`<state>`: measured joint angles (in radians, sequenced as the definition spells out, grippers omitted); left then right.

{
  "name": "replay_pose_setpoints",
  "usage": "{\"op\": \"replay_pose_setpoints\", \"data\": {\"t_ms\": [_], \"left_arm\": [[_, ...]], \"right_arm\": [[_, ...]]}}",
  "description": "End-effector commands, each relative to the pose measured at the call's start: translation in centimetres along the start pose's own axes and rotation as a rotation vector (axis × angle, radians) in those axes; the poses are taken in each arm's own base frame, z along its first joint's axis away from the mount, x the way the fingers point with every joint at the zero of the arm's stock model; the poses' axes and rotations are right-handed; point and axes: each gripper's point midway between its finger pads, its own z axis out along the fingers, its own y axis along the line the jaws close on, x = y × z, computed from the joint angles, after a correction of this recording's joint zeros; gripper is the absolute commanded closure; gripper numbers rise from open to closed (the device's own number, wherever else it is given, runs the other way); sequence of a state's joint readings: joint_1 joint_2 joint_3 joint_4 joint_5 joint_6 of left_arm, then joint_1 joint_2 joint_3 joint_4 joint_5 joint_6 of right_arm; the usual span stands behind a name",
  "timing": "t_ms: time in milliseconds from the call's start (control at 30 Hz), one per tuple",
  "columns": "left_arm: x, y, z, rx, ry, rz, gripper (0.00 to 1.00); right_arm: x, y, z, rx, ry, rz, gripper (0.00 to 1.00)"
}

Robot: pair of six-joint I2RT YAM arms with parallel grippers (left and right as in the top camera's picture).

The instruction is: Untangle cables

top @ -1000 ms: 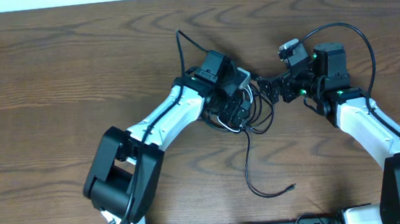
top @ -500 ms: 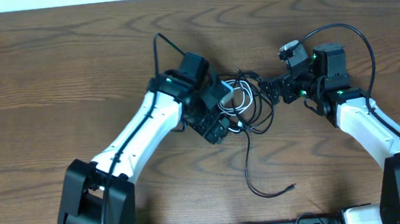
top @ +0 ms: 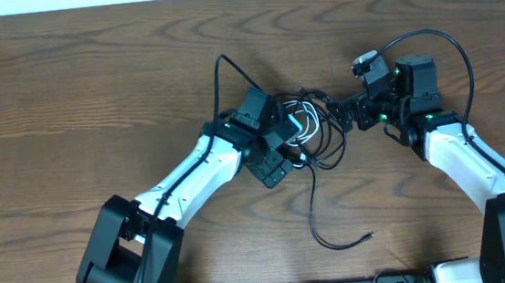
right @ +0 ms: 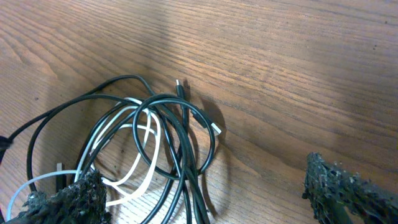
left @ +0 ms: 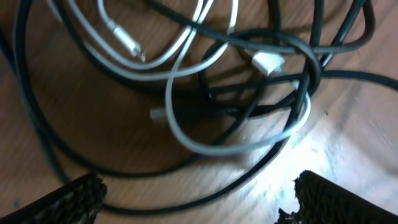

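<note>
Jaws on both sides stood spread wide, nothing pinched. I saw the left gripper (left: 205, 202) hanging right over the tangle. Its two fingertips sat at the lower corners of the wrist view, with cords lying on the wood between them but not gripped. I logged the right gripper (right: 208, 193) as released too, fingertips at lower left and lower right of its view. The left tip was close to the edge of the pile; touching or not, I couldn't tell. In the overhead frame the cables (top: 311, 129) lay bunched at centre, between the two grippers, on the wooden table (top: 91, 82). A white cable (left: 267, 61) looped through the black cables (left: 311, 68), crossing over and under. One black tail (top: 312, 205) trailed out toward the lower centre, its plug end (top: 369, 235) lying apart on bare wood.
</note>
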<state>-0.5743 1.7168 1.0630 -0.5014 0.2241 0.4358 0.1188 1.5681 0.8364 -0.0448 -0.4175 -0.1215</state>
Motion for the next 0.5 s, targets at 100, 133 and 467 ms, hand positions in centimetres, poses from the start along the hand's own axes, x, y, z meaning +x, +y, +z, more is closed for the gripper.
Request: {"op": "replay_pose_setpoints", "data": {"t_ms": [100,133,467], "left_arm": [[-1.2,-0.4,1.4,-0.068,-0.024,0.062,0.02],[-1.3,-0.5,1.7,-0.078,-0.023,0.071,0.02],[-0.2,-0.8,5.1,-0.109,0.054,0.105,0.02]], "right_arm": [[-1.2,-0.1,-0.6,0.008,-0.029,-0.024,0.01],[-1.2,-0.1,-0.6,0.007,-0.029,-0.024,0.01],[-1.1,-0.1,-0.6,0.007,-0.028,-0.024,0.01]]}}
